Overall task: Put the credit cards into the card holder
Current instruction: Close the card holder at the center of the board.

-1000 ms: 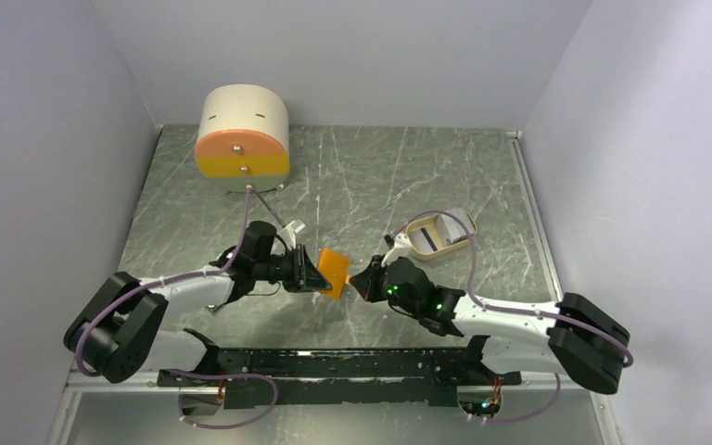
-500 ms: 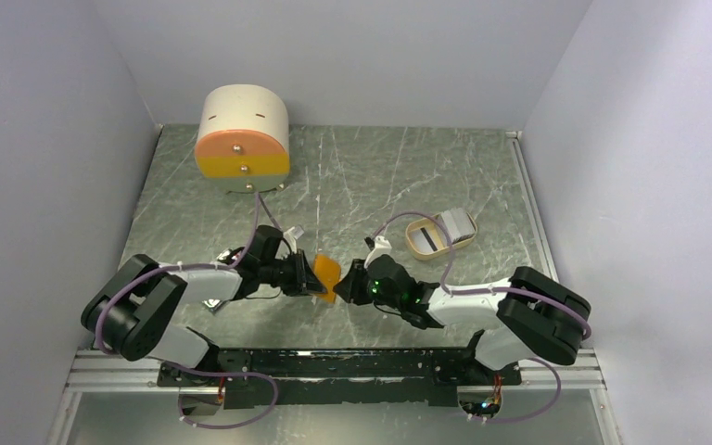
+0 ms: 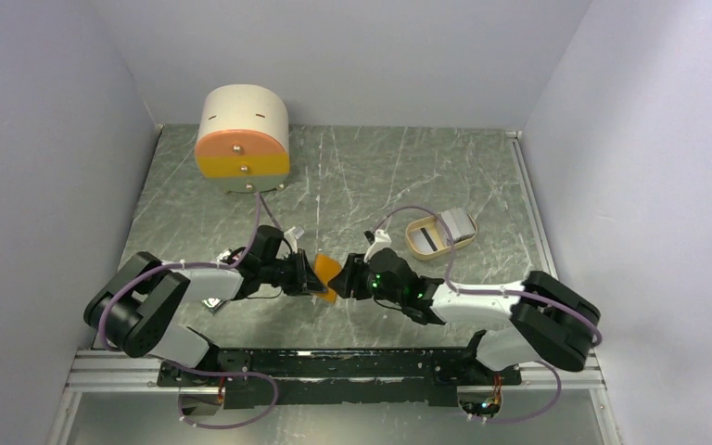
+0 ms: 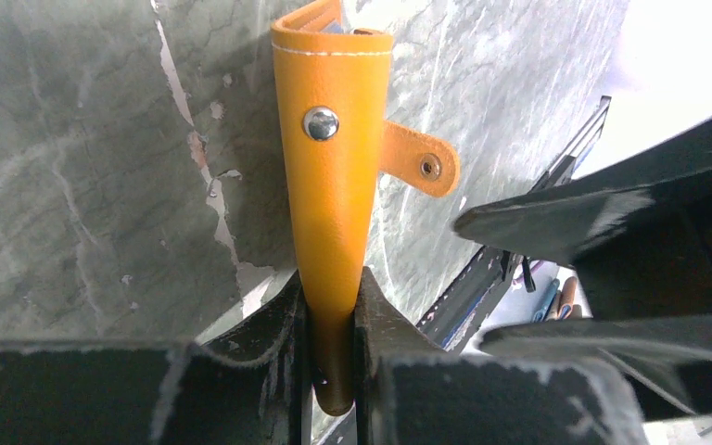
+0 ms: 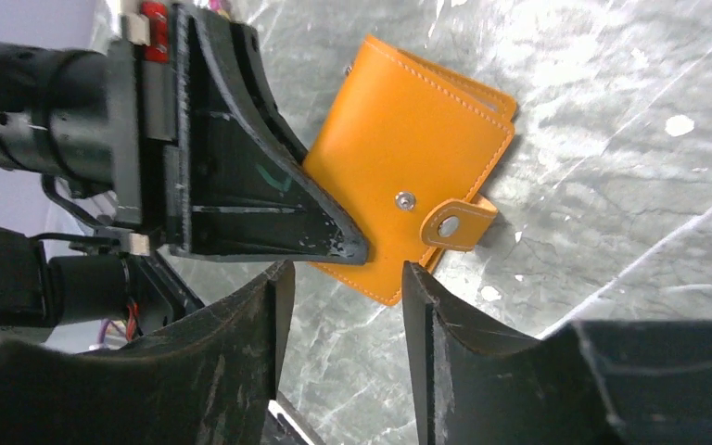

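- Card holder (image 4: 334, 185) was off the table (image 3: 380, 176), held on edge between the two arms near the front middle.
- Left gripper (image 4: 332, 311) had its fingers pressed onto the holder's lower end, pinching both leather flaps together. The grip looked firm.
- Right gripper (image 5: 343, 287) had its fingers spread with nothing between them, and the holder's near corner sat just past the tips.
- Snap tab (image 4: 422, 165) hung loose and unfastened, with the stud (image 4: 321, 122) bare. The holder was folded nearly flat but not locked.
- Cards (image 3: 459, 222) lay at the tray (image 3: 411, 243), right of centre and well apart from the holder. None was in a gripper.
- Handling, holder: it looked light, with soft, bendy leather that gives under a pinch. It was probably not fragile, and the smooth face could slip. The flaps spring closed, so one flap would need pulling away to open a slot.
- Best hold, holder: stay low near the fold, as the left gripper was. The right gripper could take the free flap edge or the tab, not the flat face.
- Handling, cards: they looked thin, stiff, slick and flat, so hard to lift off a surface. Pinch across a short edge, or tip one on the tray rim first.
- Risk: a tight pinch at the fold clamps the slot shut against a card going in.
- Drawer box (image 3: 242, 139) stood at the back left, not involved.
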Controlling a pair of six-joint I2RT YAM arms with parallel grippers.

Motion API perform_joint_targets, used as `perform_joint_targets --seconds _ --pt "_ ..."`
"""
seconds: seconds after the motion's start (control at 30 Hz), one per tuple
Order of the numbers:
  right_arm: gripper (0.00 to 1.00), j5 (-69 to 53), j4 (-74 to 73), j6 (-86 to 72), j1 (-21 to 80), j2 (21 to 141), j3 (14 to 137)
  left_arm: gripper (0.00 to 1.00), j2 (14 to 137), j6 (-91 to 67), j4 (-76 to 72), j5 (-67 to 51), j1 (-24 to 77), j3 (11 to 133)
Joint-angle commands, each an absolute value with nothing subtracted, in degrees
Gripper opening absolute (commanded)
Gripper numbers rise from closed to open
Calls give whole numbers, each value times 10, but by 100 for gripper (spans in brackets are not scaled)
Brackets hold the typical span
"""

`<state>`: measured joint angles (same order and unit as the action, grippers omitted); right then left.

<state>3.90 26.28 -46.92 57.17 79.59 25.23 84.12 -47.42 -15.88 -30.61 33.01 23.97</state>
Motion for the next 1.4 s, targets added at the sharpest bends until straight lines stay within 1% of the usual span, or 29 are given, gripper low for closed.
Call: perform_joint_targets --seconds 0.0,0.07,0.13,0.23,0.3,0.37,0.43,0.5,0.57,0.7,0.83,0.97,1.23,1.37 --pt "51 69 146 -443 567 723 282 9 848 -465 -145 -279 334 241" --pt "52 89 97 -444 564 678 275 9 844 -464 -138 -278 334 243" --pt "49 114 50 -446 560 633 273 9 842 -461 -131 -277 334 247" --pt "39 140 27 -440 555 591 260 9 842 -458 -126 -277 334 252" --pt "37 134 45 -439 548 588 250 9 844 -459 -131 -282 334 252" --pt "37 111 85 -439 537 607 239 9 845 -460 -136 -288 334 251" --pt "38 62 143 -441 516 645 235 9 851 -458 -146 -299 334 248" --pt "46 18 197 -451 495 677 229 9 856 -458 -151 -303 334 245" --pt "49 -19 244 -483 471 703 219 9 857 -459 -148 -300 334 244" --pt "49 -17 264 -572 462 752 218 9 846 -460 -147 -297 335 242" --pt "49 -49 316 -569 463 817 225 9 842 -463 -151 -302 335 245" --pt "45 -67 369 -567 462 868 233 9 843 -460 -146 -304 336 250" --pt "40 -78 433 -577 458 887 220 9 842 -460 -146 -304 341 250" --pt "44 -51 389 -585 457 884 228 9 839 -460 -145 -304 341 251"
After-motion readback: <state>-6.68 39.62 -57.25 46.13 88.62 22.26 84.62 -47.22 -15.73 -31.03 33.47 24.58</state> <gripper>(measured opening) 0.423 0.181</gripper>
